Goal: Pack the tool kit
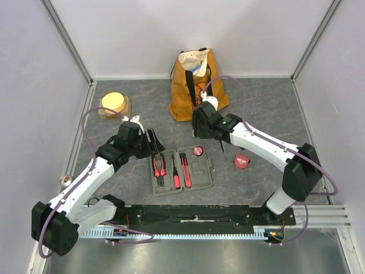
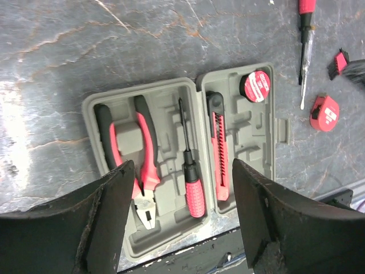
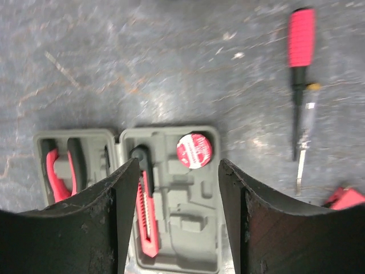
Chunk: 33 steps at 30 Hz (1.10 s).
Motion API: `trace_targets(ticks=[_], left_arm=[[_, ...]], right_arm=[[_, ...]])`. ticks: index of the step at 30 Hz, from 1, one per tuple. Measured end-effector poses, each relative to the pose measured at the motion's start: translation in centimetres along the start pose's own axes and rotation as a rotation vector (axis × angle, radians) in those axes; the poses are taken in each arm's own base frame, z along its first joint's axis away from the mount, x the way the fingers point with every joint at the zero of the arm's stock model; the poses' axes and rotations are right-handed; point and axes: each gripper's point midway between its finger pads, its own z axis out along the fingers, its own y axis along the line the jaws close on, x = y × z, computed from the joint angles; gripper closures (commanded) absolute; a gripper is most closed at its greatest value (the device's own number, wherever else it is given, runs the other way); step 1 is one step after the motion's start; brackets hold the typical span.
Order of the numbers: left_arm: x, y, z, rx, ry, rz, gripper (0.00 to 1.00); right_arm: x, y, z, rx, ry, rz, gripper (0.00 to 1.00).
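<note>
**Case lies open; both grippers spread near it**

The flat grey rectangular plastic hinged case [image 1: 181,170] lies open on the dark marbled table top [image 1: 268,108], near the front edge and between the 2 arm bases; its 2 halves sit side by side, moulded slots facing up.

The left half holds the red-and-black pliers [image 2: 142,165] and, just beside them, a slim screwdriver with a red grip [image 2: 192,182]; the right half holds the red-and-black utility knife [image 2: 219,154], set lengthwise next to the hinge, and a round red-faced black disc [image 2: 255,85] in the far corner.

4 pieces lie loose on the table to the right of the case: a red-handled screwdriver with a black shaft, a slim clear tool beside it, a small red-and-black piece and the squarish red-and-black tape measure [image 1: 242,161]; the 4 are apart from the case.

The left gripper [image 2: 182,162] hangs over the case with its jaws spread wide and nothing between them; the right gripper [image 3: 178,165] hangs over the table just behind the right half, jaws likewise parted and holding nothing.

A mustard-yellow fabric tote bag with black handles [image 1: 197,85] stands at the far middle of the table; a round yellow-topped tan block [image 1: 114,104] sits at the far left, well apart from the case.
</note>
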Motion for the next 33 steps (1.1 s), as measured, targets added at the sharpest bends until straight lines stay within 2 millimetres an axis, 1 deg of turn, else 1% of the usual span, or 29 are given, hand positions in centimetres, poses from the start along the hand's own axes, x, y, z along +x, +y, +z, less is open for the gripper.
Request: trace_targets(ticks=[4, 6, 8, 10, 12, 16, 19, 22, 26, 30, 33], left_arm=[[-0.4, 1.4, -0.4, -0.04, -0.029, -0.024, 0.23], [-0.2, 2.7, -0.2, -0.078, -0.028, -0.045, 0.23], [0.5, 4.2, 0.1, -0.121, -0.013, -0.066, 0.23], [1.1, 5.3, 0.3, -0.152, 0.006, -0.081, 0.23], [1.5, 6.0, 0.5, -0.177, 0.023, -0.089, 0.23], [2.1, 6.7, 1.0, -0.195, 0.04, -0.097, 0.23], [2.5, 7.0, 1.4, -0.195, 0.051, -0.107, 0.23], [2.3, 6.8, 2.0, -0.178, 0.055, -0.115, 0.23], [1.9, 6.6, 2.8, -0.168, 0.056, -0.118, 0.24], [0.9, 6.6, 3.2, -0.176, 0.055, -0.13, 0.24], [-0.2, 6.5, 3.2, -0.174, 0.038, -0.141, 0.24]], right_arm=[[-2.5, -3.3, -0.7, 0.07, -0.065, 0.055, 0.32], [-3.2, -5.4, -1.0, 0.115, -0.088, 0.082, 0.31], [-3.5, -7.4, -1.0, 0.162, -0.1, 0.101, 0.31], [-3.4, -9.1, -0.7, 0.2, -0.098, 0.114, 0.32], [-2.9, -10.8, -0.1, 0.238, -0.081, 0.124, 0.34], [-1.5, -14.0, 1.2, 0.301, -0.029, 0.143, 0.39], [-1.0, -15.7, 2.8, 0.314, 0.015, 0.151, 0.45], [-0.4, -16.3, 4.7, 0.292, 0.056, 0.121, 0.48], [0.3, -15.1, 6.9, 0.214, 0.11, 0.05, 0.49], [-0.2, -13.8, 9.3, 0.158, 0.128, 0.001, 0.47], [-0.3, -13.4, 10.7, 0.136, 0.136, -0.023, 0.46]])
